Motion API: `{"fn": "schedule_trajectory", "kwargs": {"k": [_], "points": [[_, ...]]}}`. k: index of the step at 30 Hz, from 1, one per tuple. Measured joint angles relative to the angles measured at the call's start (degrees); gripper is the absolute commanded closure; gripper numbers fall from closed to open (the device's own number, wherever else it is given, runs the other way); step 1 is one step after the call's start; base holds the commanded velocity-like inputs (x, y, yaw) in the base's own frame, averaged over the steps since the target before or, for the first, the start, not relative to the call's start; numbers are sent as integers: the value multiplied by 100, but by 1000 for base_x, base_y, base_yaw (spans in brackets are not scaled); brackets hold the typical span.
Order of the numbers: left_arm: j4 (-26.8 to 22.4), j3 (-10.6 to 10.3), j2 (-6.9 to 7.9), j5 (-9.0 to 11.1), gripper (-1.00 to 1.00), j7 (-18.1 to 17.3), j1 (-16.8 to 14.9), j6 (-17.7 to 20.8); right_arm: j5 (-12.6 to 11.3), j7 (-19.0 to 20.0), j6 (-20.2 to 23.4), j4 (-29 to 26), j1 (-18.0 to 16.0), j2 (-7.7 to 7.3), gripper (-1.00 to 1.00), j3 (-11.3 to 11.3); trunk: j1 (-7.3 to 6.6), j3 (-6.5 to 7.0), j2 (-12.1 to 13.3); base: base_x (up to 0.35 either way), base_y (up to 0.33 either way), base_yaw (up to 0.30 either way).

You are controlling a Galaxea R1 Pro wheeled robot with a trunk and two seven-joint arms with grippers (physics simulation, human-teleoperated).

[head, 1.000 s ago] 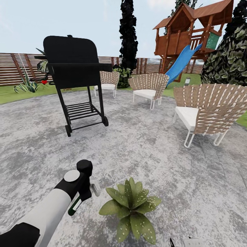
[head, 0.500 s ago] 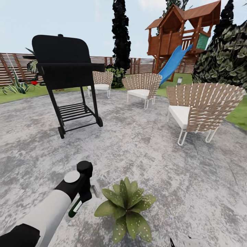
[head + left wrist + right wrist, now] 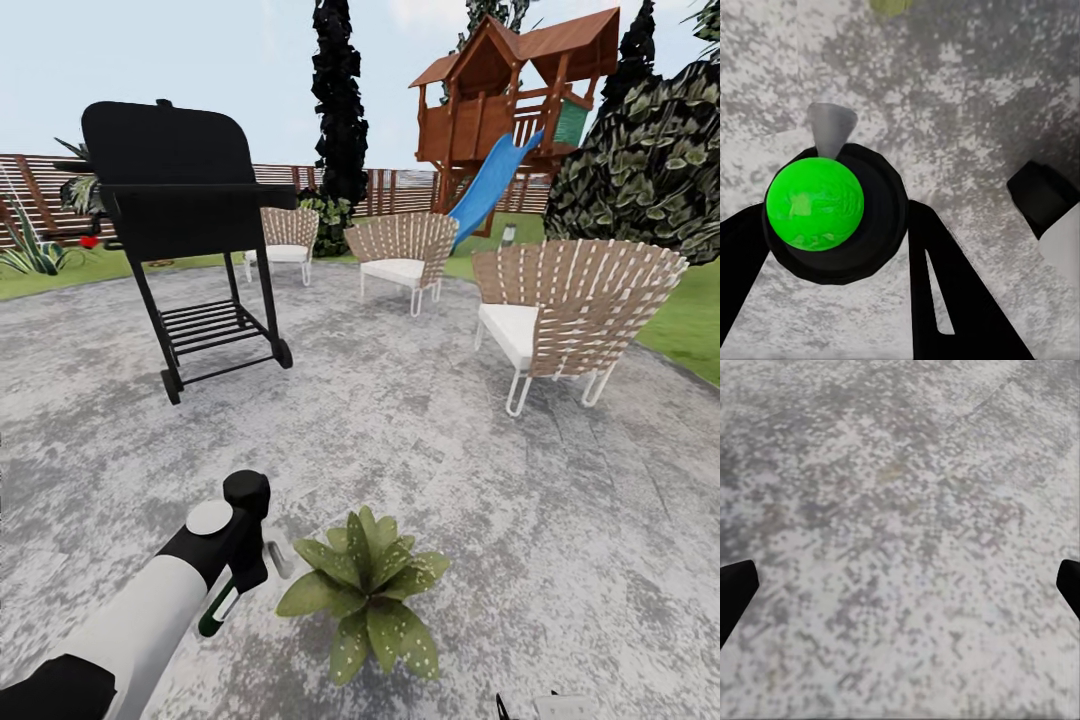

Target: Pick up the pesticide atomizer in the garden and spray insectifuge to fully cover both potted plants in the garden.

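My left gripper (image 3: 238, 572) is shut on the pesticide atomizer (image 3: 217, 608), whose white and dark green body hangs just left of a potted plant (image 3: 365, 592). In the left wrist view the atomizer (image 3: 815, 202) shows a bright green round top in a dark body with a grey nozzle, and my left gripper (image 3: 836, 219) has a black finger on each side of it. The plant's broad pointed leaves carry fine whitish specks of insectifuge (image 3: 412, 640). My right gripper (image 3: 900, 585) is open over bare patio stone. The second potted plant is out of view.
A black wheeled grill (image 3: 185, 215) stands at the left on the grey stone patio (image 3: 450, 470). Three wicker chairs (image 3: 565, 310) sit at the middle and right. Behind them are a wooden playset with a blue slide (image 3: 490, 180), a slat fence (image 3: 30, 195) and lawn.
The whole picture has slid left, so the camera has turned right. My left arm with the atomizer keeps its place beside the plant.
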Motion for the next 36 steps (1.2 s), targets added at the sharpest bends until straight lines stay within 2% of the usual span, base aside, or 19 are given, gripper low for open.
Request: {"fn": "schedule_trajectory", "kwargs": {"k": [3, 8, 11, 14, 22, 27, 36], "points": [[0, 0, -5, 24, 100, 1, 43, 0, 0, 0, 0, 0, 0, 0, -100, 0, 0, 0, 0, -3, 24, 0], [0, 5, -4, 121, 100, 83, 334, 0, 0, 1, -1, -1, 0, 0, -100, 0, 0, 0, 0, 0, 2, 0], [5, 0, -2, 603, 100, 379, 433, 0, 0, 1, -1, -1, 0, 0, -100, 0, 0, 0, 0, 0, 0, 0], [10, -1, 8, 816, 100, 644, 461, 0, 0, 1, -1, -1, 0, 0, -100, 0, 0, 0, 0, 0, 0, 0], [218, 51, 69, 849, 100, 722, 622, -8, 0, 3, -1, -1, 0, 0, -100, 0, 0, 0, 0, -9, 0, 0], [221, 75, 62, 848, 100, 729, 641, -8, 0, 0, 0, 0, 0, 0, -100, 1, 1, 0, 0, -186, 77, 0], [166, 147, 55, 850, 100, 747, 641, -9, 0, 1, -1, -1, 1, 0, -100, 0, 0, 0, 0, -10, 131, -34]]}}
